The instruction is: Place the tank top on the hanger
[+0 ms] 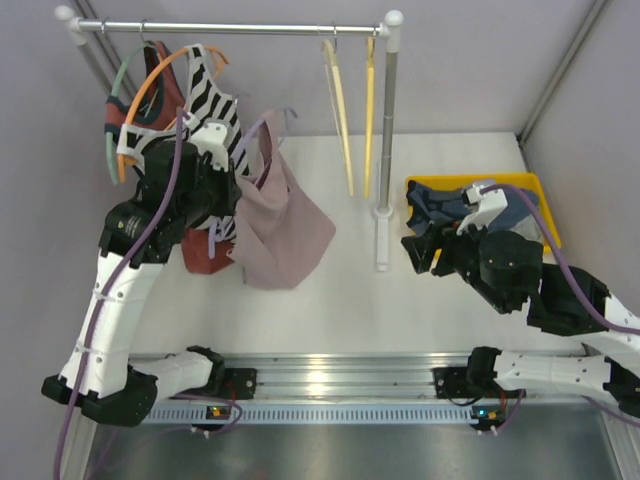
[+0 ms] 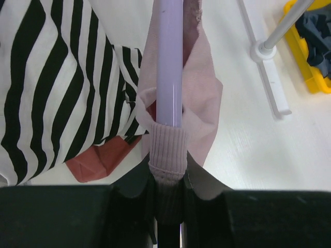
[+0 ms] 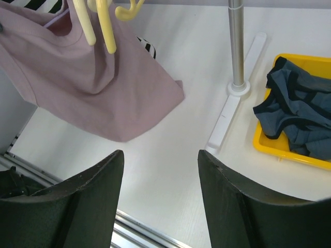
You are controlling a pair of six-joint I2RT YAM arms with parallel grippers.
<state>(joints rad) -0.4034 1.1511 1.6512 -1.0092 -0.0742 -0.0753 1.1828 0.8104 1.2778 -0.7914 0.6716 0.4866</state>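
The left claw [image 2: 168,199] is clamped on the purple hanger [image 2: 169,62] and one strap [image 2: 166,147] of the pink tank top [image 1: 285,230], which hangs above the table [image 1: 400,290], while the right claw [image 3: 160,196] is apart and empty and likely must hook the other side on next.

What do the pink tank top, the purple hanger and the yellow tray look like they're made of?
The tank top looks like soft matte knit, maybe cotton jersey: it drapes in folds, with a ribbed edge. The hanger seems smooth, slightly glossy plastic. The tray looks like rigid plastic, uniformly bright yellow.
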